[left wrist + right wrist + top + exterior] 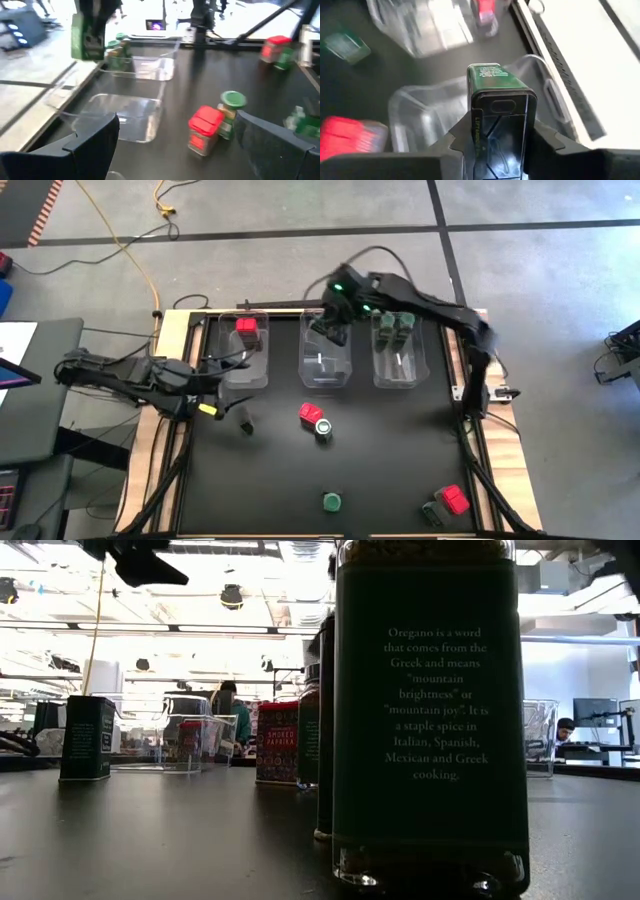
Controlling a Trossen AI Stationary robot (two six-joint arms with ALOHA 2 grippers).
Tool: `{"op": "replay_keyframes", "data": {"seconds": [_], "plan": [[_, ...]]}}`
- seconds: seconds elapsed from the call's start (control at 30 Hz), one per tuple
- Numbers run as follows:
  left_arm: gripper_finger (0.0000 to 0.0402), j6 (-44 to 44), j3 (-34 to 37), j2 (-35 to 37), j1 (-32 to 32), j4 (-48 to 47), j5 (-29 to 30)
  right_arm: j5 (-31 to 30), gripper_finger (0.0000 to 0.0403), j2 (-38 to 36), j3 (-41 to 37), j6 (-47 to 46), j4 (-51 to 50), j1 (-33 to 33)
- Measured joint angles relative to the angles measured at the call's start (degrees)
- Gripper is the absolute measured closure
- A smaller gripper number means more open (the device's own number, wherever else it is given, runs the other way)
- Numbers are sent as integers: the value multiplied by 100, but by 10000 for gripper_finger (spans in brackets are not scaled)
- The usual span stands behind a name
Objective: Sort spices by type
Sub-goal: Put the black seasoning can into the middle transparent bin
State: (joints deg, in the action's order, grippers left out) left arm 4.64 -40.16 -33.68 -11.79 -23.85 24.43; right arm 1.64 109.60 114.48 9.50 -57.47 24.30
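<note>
Green tin (497,115) in right gripper (495,145)

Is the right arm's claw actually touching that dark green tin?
Touching. The right wrist view shows the right claw pressed against both sides of the green tin.

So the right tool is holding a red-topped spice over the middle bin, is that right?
Not quite: the right tool holds a dark green tin, not a red-topped spice, as the right wrist view shows. It is over the middle bin.
</note>
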Motion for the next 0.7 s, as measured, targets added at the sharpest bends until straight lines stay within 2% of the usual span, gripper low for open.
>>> {"op": "replay_keyframes", "data": {"seconds": [0.17, 0.3, 0.5, 0.7], "plan": [[26, -184, 650, 87, 523, 1023, -193, 13, 259, 1274, 1354, 1407, -1063, 338], [26, -174, 950, 81, 740, 1473, -457, 12, 259, 2060, 1946, 2097, -1583, 570], [26, 53, 1034, 68, 887, 1468, -464, 5, 259, 2657, 2026, 2509, -1559, 742], [26, 168, 1034, 69, 1011, 1477, -445, 4, 259, 2868, 2024, 2655, -1520, 715]]}}
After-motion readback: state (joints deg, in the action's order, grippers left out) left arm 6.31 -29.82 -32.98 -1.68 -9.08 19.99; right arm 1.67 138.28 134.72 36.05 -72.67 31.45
